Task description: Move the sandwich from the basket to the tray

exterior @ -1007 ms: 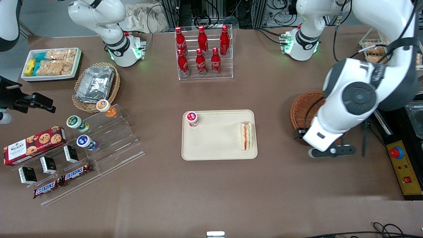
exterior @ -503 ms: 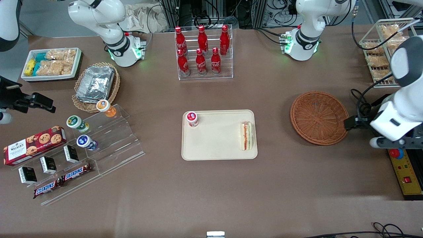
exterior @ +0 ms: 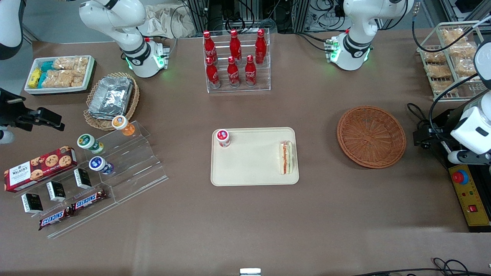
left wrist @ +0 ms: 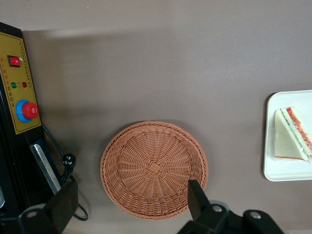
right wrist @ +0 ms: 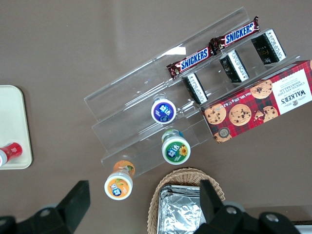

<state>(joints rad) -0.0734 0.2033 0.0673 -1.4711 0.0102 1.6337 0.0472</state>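
**A:** What does the sandwich look like, and where is it?

**B:** The triangular wedge sandwich of pale white bread (exterior: 287, 158) has red-orange and green stripes of filling along its edge. It lies on the flat rectangular cream-beige plastic tray (exterior: 253, 170), close against the tray's rim at the end toward the working arm. It is well apart from the round reddish-brown woven wicker basket (exterior: 371, 137).

**A:** Do the views show different things?

**B:** Yes. The front view shows mostly the striped edge of the sandwich, and the whole tray with a small red-capped bottle (exterior: 223, 138) in one of the corners farther from the camera. The left wrist view catches only one end of the tray (left wrist: 282, 170), but it shows the sandwich's (left wrist: 291, 134) broad triangular bread face. It also looks straight down into the basket (left wrist: 153, 168), where only bare weave shows.

**A:** And the left arm's gripper?

**B:** The gripper (left wrist: 127, 197) is up above the table at the basket's rim, toward the working arm's end, near a yellow control box with a red button (left wrist: 19, 92). Its fingers (left wrist: 195, 192) are spread wide, gripping nothing and touching nothing.
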